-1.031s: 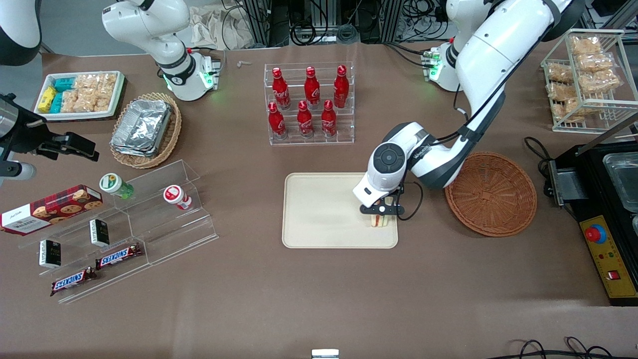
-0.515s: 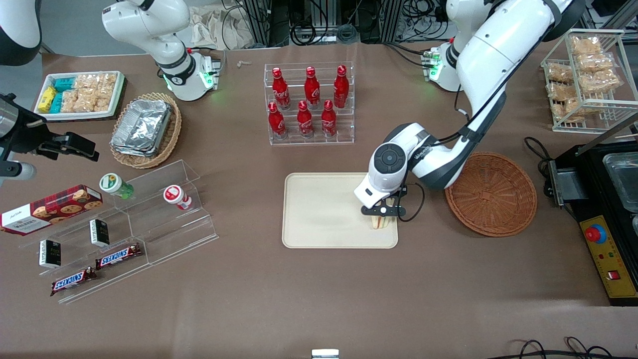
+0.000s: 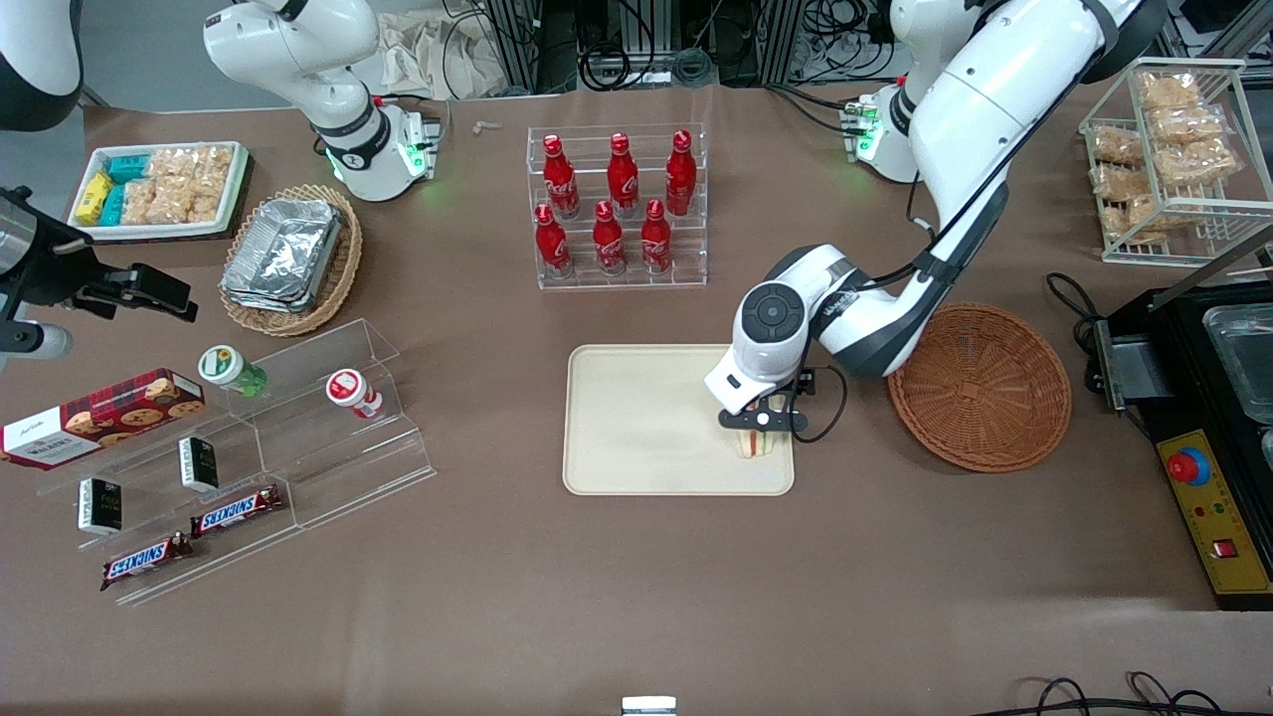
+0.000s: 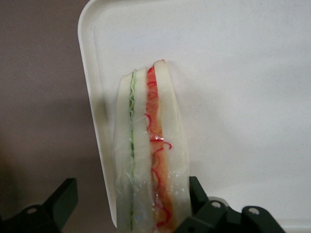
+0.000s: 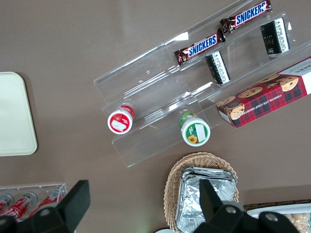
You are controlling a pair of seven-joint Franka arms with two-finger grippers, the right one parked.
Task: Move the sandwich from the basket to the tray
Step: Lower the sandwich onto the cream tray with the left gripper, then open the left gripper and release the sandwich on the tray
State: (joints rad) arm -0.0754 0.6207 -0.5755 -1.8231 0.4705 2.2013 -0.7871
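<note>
The sandwich stands on its edge on the cream tray, at the tray's corner nearest the front camera on the side toward the basket. Its green and orange-red filling lines face up through the clear wrap. My left gripper hangs just above it, open. One finger stands clear of the bread over the brown table, and the other is right against the orange-filled side. The reddish-brown wicker basket sits empty beside the tray, toward the working arm's end.
A clear rack of red cola bottles stands farther from the front camera than the tray. Toward the parked arm's end are an acrylic step shelf with snacks, a tan basket of foil containers and a white snack tray. A black machine borders the basket.
The wrist has shifted only slightly above the tray corner. The sandwich stays in the same spot on the tray.
</note>
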